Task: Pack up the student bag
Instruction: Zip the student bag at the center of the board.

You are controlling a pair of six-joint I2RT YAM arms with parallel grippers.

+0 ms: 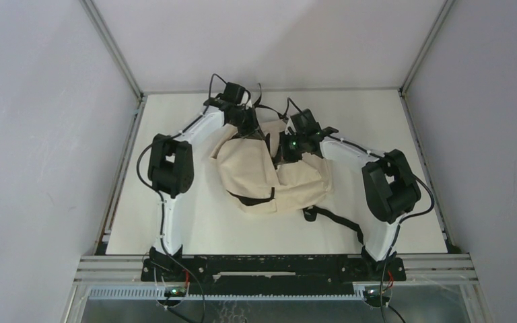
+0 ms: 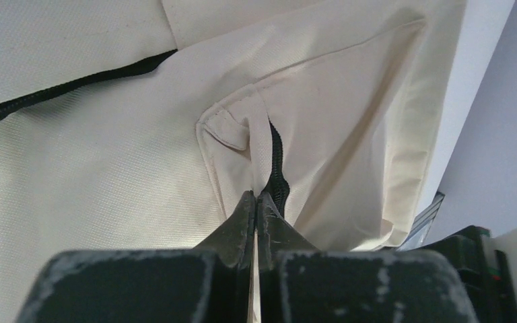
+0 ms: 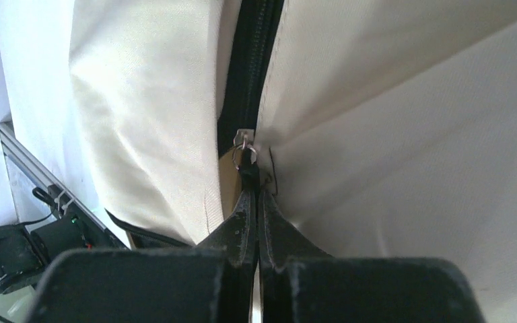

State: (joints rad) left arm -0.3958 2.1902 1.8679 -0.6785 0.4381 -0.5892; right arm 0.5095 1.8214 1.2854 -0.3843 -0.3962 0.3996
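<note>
The student bag (image 1: 269, 178), cream-beige with black trim, lies crumpled at the table's middle. My left gripper (image 1: 246, 126) is at its far left top. In the left wrist view it (image 2: 256, 196) is shut on a fold of the bag's fabric (image 2: 141, 188) beside the end of the black zipper (image 2: 277, 168). My right gripper (image 1: 285, 149) is at the bag's middle. In the right wrist view it (image 3: 251, 192) is shut on the black pull under the metal zipper slider (image 3: 244, 142); the zipper (image 3: 252, 60) runs on above it.
A black strap (image 1: 336, 219) trails off the bag toward the near right. The arms' elbows (image 1: 171, 165) (image 1: 390, 185) stand either side of the bag. Grey walls and a metal frame (image 1: 114, 50) close in the table (image 1: 195, 222).
</note>
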